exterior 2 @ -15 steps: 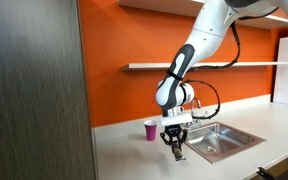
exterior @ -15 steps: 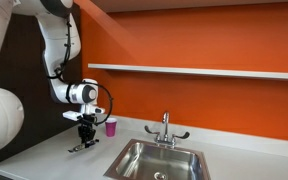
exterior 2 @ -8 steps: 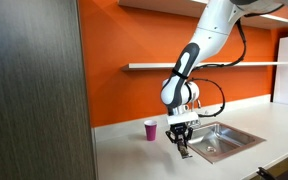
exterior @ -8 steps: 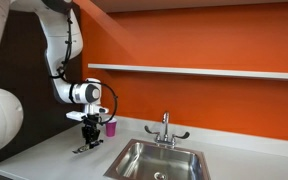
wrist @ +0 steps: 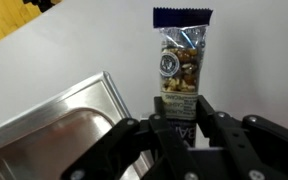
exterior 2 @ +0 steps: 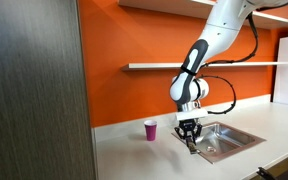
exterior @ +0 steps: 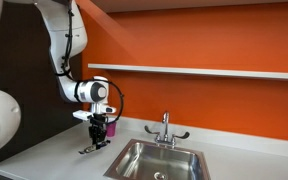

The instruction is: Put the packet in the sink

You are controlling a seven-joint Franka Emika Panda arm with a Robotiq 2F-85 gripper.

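Though gripper [wrist: 180, 112] clamps packet [wrist: 181, 58], logo [wrist: 168, 66] unreadable.

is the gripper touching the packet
Touching. In the wrist view the gripper is clamped around the middle of the packet.

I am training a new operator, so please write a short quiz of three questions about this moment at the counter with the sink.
1. True or false: the black robot gripper is shut on the small flat dark packet.
2. The packet hangs above: A) the white counter, B) the steel sink basin, C) the wall shelf.
3. What colour is the small plastic cup on the counter?
Key: 1 true; 2 A; 3 pink.
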